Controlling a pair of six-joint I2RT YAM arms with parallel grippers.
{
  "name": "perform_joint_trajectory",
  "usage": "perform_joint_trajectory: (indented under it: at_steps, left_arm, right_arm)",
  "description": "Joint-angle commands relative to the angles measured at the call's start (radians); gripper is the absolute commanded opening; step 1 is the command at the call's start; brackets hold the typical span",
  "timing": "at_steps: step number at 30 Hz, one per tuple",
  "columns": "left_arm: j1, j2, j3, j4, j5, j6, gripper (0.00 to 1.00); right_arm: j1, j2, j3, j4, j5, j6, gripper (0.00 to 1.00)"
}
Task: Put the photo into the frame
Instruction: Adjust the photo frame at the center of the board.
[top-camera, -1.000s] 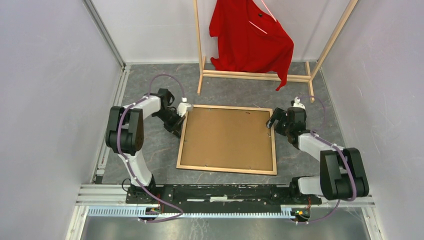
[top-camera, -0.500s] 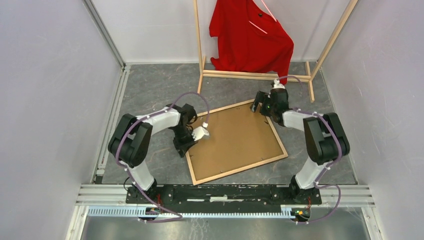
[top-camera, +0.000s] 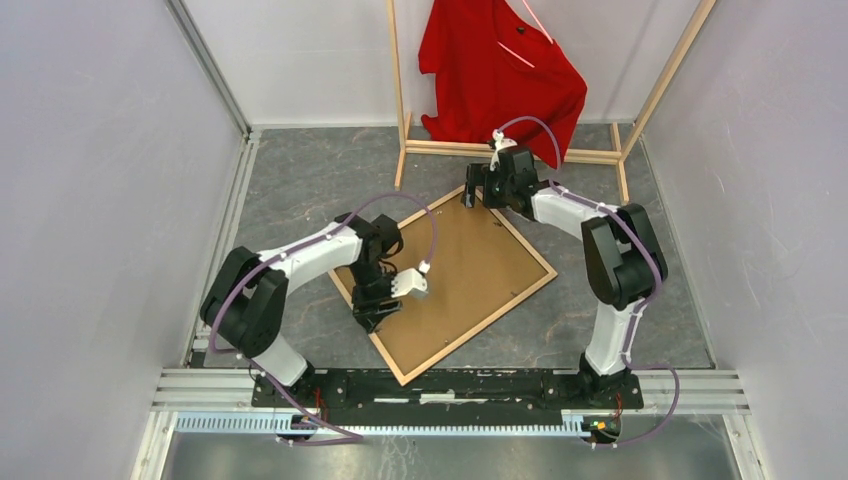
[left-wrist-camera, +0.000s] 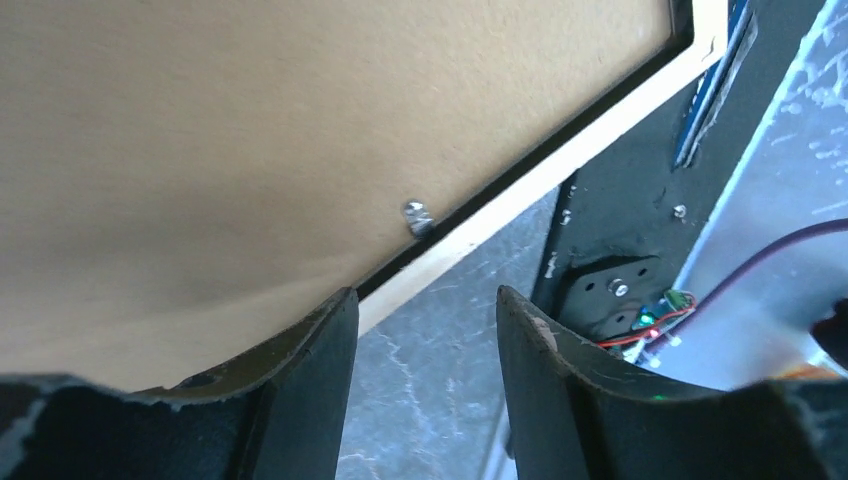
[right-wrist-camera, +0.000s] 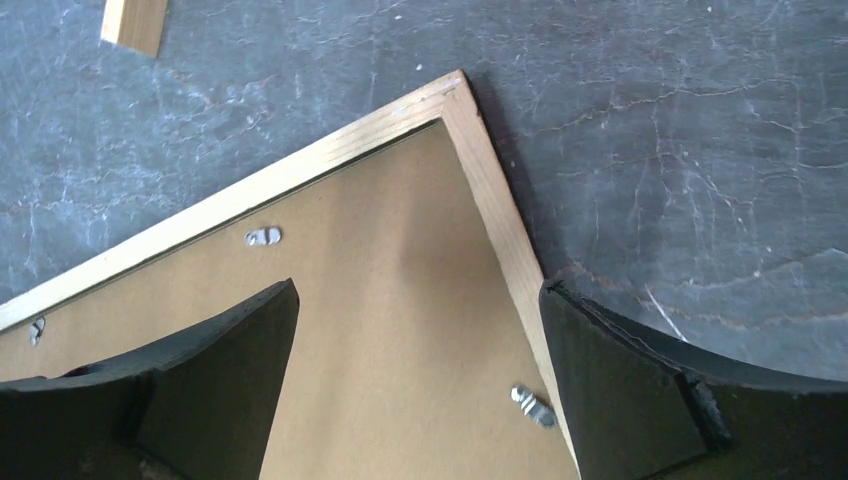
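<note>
Between spread right fingers: frame corner; left fingers, also spread, at frame edge.

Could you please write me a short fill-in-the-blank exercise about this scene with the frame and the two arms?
1. The frame lies with its ___ side facing up.
2. The right gripper is above a ___ of the frame.
3. The left gripper has its jaws ___.
4. The shirt on the wooden rack is ___.
Missing words: back; corner; open; red.
</note>
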Motion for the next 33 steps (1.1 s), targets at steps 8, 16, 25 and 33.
perform_joint_trajectory:
  at_steps: [8, 16, 25, 33]
  left_arm:
    - [0.37, 0.029, 0.339, -0.088, 0.169, 0.216, 0.58]
    - [0.594, 0.231, 0.493, 0.254, 0.015, -0.074, 0.35]
    - [0.593, 0.326, 0.381, 0.324, -0.001, -0.068, 0.29]
    - [0.531, 0.265, 0.244, 0.292, 0.079, -0.023, 0.27]
  right_arm:
    - [-0.04, -0.329, -0.193, -0.101, 0.112, -0.028, 0.98]
    - [-0.041, -0.728, -0.629, -0.141, 0.041, 0.021, 0.97]
    - [-0.046, -1.098, -0.943, -0.239, -0.162, 0.189, 0.9]
    - [-0.068, -1.045, -1.028, -0.075, -0.277, 0.266, 0.91]
